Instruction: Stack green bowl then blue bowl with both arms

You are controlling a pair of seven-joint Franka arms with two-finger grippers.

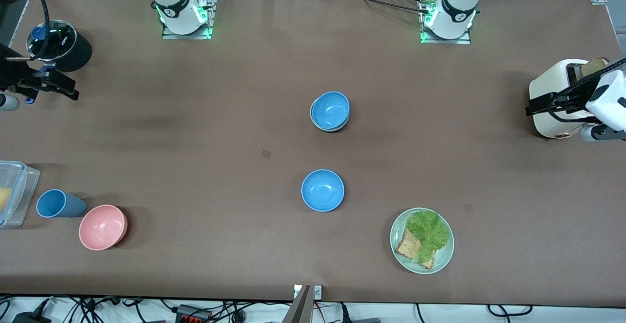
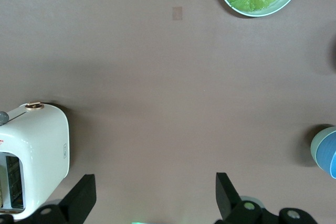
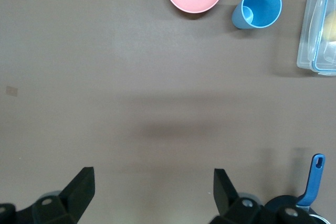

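Only front and left wrist views show blue bowl [image 1: 330, 109] nested in green bowl [image 1: 315, 120].

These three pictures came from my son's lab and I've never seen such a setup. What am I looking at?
Two white robot arms stand at a brown table. One picture looks down from above; the others come from cameras on each wrist. The left gripper hangs open over the white toaster, the right gripper open beside a black pot; neither holds anything. Mid-table, a blue bowl sits in a green bowl; another blue bowl lies nearer the camera. Also a sandwich plate, pink bowl, blue cup, plastic container.
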